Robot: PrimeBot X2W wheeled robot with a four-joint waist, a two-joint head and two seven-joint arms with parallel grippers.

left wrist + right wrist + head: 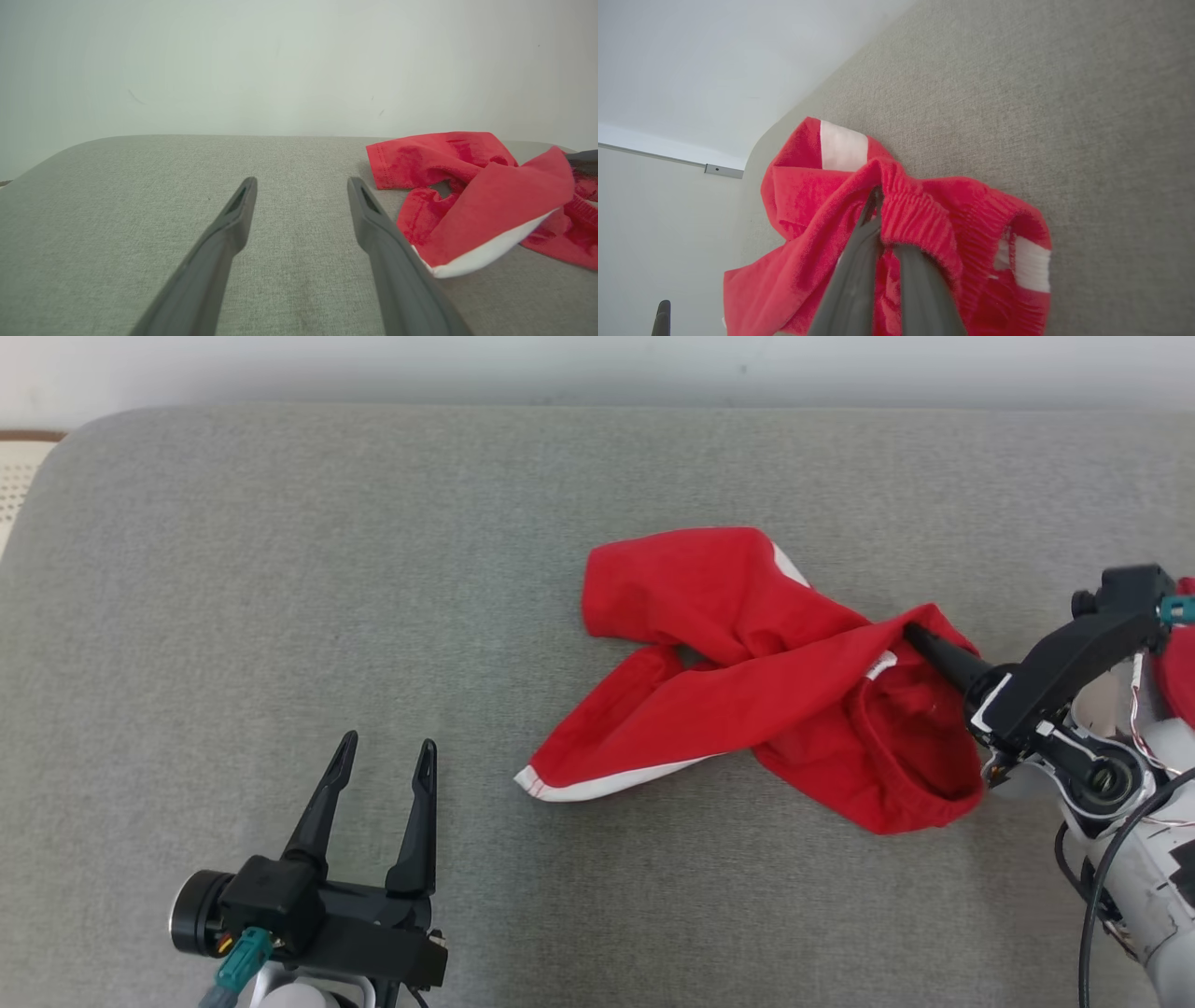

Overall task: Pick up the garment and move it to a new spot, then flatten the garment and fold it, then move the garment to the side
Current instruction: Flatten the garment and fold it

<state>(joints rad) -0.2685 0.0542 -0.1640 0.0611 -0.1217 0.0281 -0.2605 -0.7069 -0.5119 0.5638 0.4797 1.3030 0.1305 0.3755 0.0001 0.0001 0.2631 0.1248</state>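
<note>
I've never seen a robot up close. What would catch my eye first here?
The bright red garment with white trim, crumpled right of centre on the grey cushion. At the right edge, the right gripper is pinched shut on its elastic waistband. The left gripper sits at the lower left, fingers spread, well clear of it.

Red garment (pixel 747 681), white trim.

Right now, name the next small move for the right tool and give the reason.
Probably open the right tool to let go of the cloth. It is shut on the elastic waistband of the red shorts, which lie crumpled and twisted on the grey cushion, so opening it should leave them lying there. The left tool hangs open, apart from the cloth.
</note>
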